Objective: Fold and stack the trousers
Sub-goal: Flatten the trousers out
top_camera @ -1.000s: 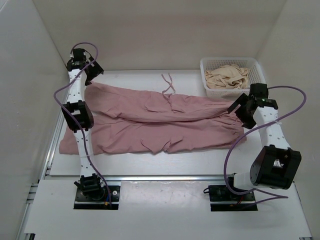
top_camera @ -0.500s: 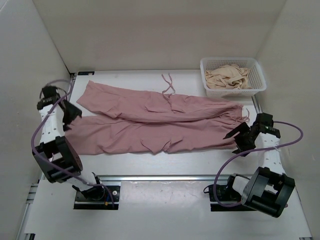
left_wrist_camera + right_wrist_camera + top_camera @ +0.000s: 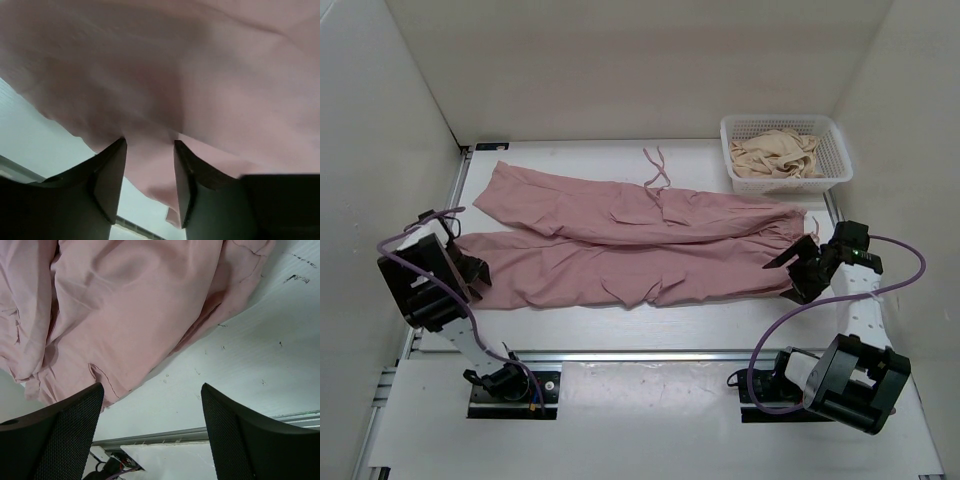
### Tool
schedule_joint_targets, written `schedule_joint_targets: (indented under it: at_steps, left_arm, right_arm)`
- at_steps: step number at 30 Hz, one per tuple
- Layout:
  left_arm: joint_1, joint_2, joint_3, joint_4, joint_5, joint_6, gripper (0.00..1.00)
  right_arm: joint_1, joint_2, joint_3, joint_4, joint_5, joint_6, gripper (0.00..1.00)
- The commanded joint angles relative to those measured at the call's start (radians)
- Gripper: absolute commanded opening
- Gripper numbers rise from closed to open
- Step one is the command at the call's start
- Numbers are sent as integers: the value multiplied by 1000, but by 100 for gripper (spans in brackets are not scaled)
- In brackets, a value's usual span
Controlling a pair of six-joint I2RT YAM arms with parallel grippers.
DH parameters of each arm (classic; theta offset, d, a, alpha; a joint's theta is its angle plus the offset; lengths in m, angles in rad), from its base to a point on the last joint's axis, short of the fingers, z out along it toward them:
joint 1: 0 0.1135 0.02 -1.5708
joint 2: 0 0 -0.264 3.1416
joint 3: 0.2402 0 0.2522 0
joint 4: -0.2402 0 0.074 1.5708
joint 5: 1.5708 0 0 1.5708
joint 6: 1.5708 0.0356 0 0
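Note:
Pink trousers [image 3: 620, 235] lie spread flat across the white table [image 3: 700, 312], legs to the left and waist to the right. My left gripper [image 3: 475, 272] is at the near leg's hem, low over the table. In the left wrist view its fingers [image 3: 107, 180] straddle the edge of the pink cloth [image 3: 200, 75]; the left gripper [image 3: 150, 145] still shows a gap, with the cloth not pinched. My right gripper [image 3: 788, 275] hovers open at the front right corner of the waist. In the right wrist view the right gripper [image 3: 152, 390] has bare table between its fingers and the trousers [image 3: 125, 300] just beyond.
A white mesh basket [image 3: 790, 183] at the back right holds beige clothes [image 3: 775, 152]. A pink drawstring [image 3: 655, 165] trails toward the back. The table's metal front rail [image 3: 640, 353] runs near both arm bases. White walls close in on the left, back and right.
The left arm swung from the back left corner to the near leg's hem, and its jaws narrowed. The right arm dropped from beside the basket to the waist's front corner.

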Motion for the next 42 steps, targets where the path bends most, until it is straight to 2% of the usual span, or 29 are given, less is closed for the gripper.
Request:
schedule_joint_targets:
  at_steps: [1,3,5,7,8,10,12,15,18,22,24,27,32,35,36,38,42]
  left_arm:
    - [13,-12,23,-5,-24,-38,52]
    - [-4,-35,23,4,-24,-4,43]
    - [-29,-99,14,4,-51,6,46]
    - [-55,-173,-15,4,-71,17,58]
    - [-55,-194,-32,4,-71,17,76]
    - [-55,-217,-61,4,-71,17,88]
    - [-55,-228,-61,4,-90,-1,95]
    - [-12,-239,-52,-5,-142,-44,91]
    - [-3,-294,-32,-5,-251,-44,91]
    - [6,-288,49,6,-329,-33,100]
    - [20,-230,75,6,-349,-24,100]
    - [62,-155,84,17,-320,-33,100]
    - [112,-101,63,67,-213,36,100]
    - [112,-61,63,67,-168,57,89]
    - [112,-49,63,67,-168,57,89]
    - [112,-59,63,67,-153,57,89]
    - [71,-150,-3,76,14,57,89]
  right_arm:
    - [-4,0,39,14,-34,1,83]
    - [-4,0,39,14,-46,1,83]
    - [-4,0,39,14,-57,-9,84]
    - [-4,0,30,14,-57,-20,86]
    - [-4,0,30,14,-57,-20,86]
    - [-4,0,20,14,-57,-20,86]
    - [-4,0,11,14,-57,-20,87]
    - [-4,-9,11,5,-68,-29,87]
    - [-4,-9,22,-5,-68,-38,87]
    - [-4,3,31,-14,-59,-38,87]
    - [-4,3,31,-14,-71,-38,87]
    - [-4,3,40,-14,-71,-38,87]
    - [-4,-17,51,-35,-71,-29,87]
    - [-4,-27,40,-35,-71,-29,87]
    - [-4,-27,40,-35,-71,-20,87]
    - [-4,-36,40,-35,-71,-20,87]
    - [-4,-46,31,-35,-71,-20,87]
